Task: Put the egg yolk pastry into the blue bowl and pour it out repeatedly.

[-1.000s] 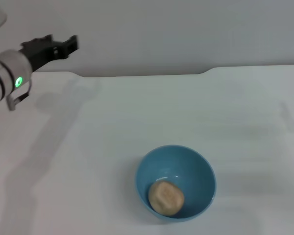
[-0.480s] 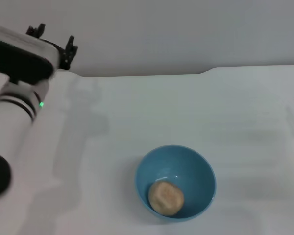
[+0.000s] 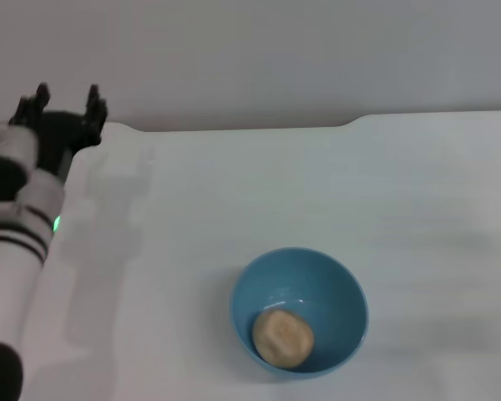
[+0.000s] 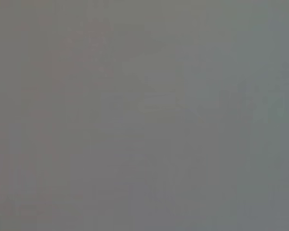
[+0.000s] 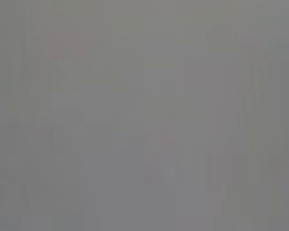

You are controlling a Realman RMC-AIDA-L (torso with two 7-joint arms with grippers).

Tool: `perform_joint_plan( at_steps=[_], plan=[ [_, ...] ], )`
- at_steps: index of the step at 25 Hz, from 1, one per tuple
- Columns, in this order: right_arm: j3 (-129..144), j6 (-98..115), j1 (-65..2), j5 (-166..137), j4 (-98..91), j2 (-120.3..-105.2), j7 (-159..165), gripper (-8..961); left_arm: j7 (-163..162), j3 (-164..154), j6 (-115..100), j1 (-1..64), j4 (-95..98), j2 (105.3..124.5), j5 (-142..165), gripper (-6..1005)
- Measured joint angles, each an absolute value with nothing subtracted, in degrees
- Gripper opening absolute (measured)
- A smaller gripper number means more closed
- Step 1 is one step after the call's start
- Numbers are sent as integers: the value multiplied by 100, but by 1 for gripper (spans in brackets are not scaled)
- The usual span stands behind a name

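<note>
Egg yolk pastry (image 3: 282, 337) lies in the blue bowl (image 3: 351, 292): likely light, soft, crumbly; grasp bowl's rim. Left gripper (image 3: 64, 106), far left, spread open, empty.

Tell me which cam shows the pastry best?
Head view: the egg yolk pastry lies unobstructed inside the blue bowl. Both wrist views show only blank grey, no pastry.

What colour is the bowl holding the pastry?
Glossy sky blue, plain inside and out: the blue bowl, seen best in the head view.
</note>
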State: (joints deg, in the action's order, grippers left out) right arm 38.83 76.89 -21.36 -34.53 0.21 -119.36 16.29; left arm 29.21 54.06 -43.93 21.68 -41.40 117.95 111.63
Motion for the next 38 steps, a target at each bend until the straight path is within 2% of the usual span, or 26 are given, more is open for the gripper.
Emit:
perform_joint_plan(
  at_steps=[7,13,38],
  plan=[
    [3876,8171,-2163,-2922,448,-11954,1406,503,438,5347,-5298,1739,-3313,11788,12808,655],
    [3937,8174,-2135,-2953,569,-11954,1388,503,-50,5078,-6547,1476,-2466,11817,13609,654],
    [3955,7966,-2378,-2971,703,-11952,1379,504,-36,4980,-6600,1589,-2065,11857,13563,655]
  ],
)
